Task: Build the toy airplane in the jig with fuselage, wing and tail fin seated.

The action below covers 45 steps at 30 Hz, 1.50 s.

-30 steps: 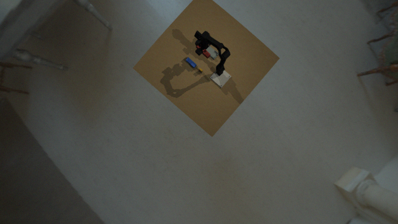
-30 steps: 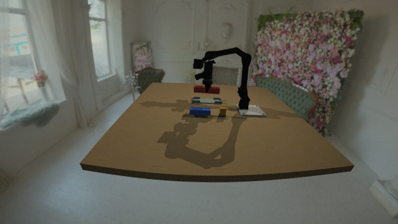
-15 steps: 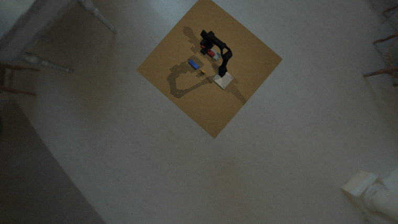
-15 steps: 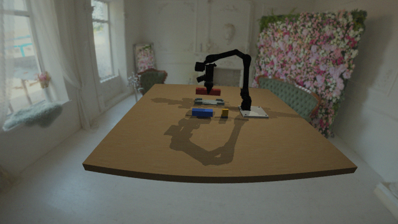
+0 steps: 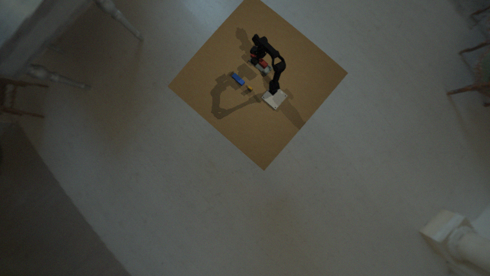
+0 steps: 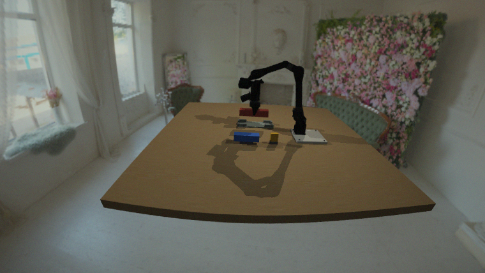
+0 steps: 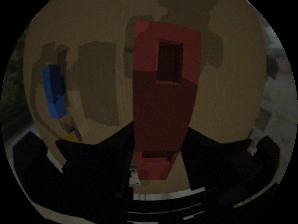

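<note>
Jaws (image 6: pixel 254 113) clamped on red fuselage (image 6: pixel 263 112) (image 7: pixel 165 110) (image 5: pixel 262 62), above jig (image 6: pixel 254 124) (image 5: pixel 263 69); if lowered w/ slight yaw or offset, an end could catch the cradle wall & seat tilted.

Top view: table (image 5: pixel 264 147) (image 6: pixel 339 189) (image 7: pixel 230 100) corner cut off at 12 o'clock. Wrist view: yellow fin (image 5: pixel 249 88) (image 6: pixel 274 137) (image 7: pixel 73 135) partly hidden, 8 o'clock

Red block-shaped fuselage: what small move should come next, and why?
Probably lower it straight down into the pale grey cradle: the hand grips the red fuselage, which hangs above the cradle, roughly lined up with it in the top view.
</note>
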Each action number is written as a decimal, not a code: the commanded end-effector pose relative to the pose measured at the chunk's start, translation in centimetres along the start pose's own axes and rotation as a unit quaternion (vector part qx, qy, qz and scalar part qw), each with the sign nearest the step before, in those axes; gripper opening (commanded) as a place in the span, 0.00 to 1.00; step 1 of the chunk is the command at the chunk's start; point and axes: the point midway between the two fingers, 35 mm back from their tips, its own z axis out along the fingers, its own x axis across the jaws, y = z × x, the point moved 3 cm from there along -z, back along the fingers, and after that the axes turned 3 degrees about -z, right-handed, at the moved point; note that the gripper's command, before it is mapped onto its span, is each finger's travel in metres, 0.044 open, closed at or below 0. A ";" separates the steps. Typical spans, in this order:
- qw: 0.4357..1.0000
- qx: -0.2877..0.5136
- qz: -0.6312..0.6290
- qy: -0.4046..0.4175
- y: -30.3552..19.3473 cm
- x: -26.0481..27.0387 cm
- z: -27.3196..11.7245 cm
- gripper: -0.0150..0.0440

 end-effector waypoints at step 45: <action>1.000 0.002 -0.006 -0.001 -0.3 -1.8 3.9 0.58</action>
